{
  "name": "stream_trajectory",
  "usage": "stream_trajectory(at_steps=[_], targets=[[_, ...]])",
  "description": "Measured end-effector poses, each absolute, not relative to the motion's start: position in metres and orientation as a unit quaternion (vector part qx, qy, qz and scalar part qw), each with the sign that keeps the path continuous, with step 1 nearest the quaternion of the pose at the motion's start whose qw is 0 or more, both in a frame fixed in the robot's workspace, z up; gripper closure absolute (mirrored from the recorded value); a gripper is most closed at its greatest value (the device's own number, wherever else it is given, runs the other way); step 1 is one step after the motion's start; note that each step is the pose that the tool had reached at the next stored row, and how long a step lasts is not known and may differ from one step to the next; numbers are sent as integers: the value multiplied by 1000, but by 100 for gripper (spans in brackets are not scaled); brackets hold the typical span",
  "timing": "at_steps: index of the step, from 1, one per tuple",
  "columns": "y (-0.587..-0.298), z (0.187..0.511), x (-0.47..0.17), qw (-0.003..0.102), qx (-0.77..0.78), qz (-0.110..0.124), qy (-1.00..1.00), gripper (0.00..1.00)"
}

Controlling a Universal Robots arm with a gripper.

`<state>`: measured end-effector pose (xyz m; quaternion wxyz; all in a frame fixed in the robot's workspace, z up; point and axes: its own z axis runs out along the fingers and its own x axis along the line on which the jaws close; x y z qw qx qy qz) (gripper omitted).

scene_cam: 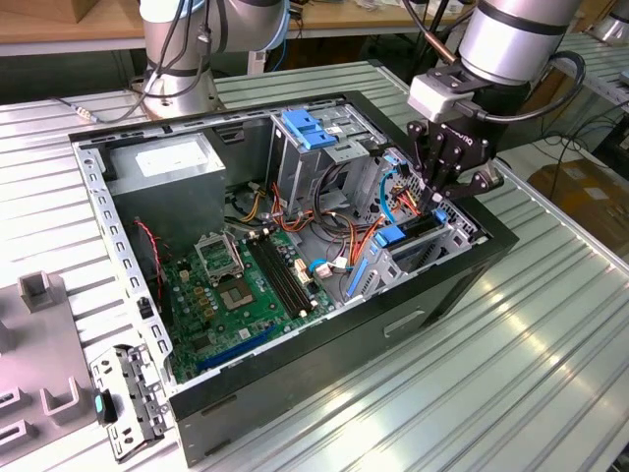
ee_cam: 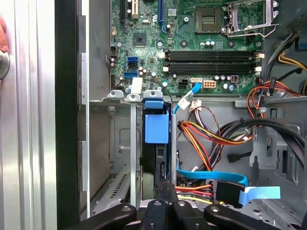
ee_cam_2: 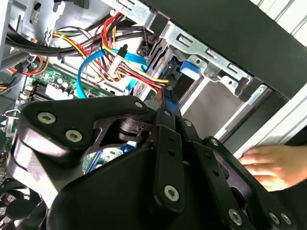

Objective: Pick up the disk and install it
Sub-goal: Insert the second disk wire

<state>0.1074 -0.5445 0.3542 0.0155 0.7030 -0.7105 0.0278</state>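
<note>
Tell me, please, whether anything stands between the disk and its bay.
Nothing visible does: the disk already sits edge-on in the drive cage, by the gripper. The cable bundle lies beside it, not across.

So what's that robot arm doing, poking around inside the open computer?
The arm's gripper is down at the drive cage of an open desktop computer case lying on its side. The disk, with its light blue carrier, stands on edge in a slot of that cage, right beneath the fingers. A person's hand rests outside the case.
</note>
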Motion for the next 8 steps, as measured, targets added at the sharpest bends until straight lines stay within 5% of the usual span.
stream_trajectory(at_steps=[8], targets=[[-544, 354, 107, 15, 703, 28, -710, 89]])
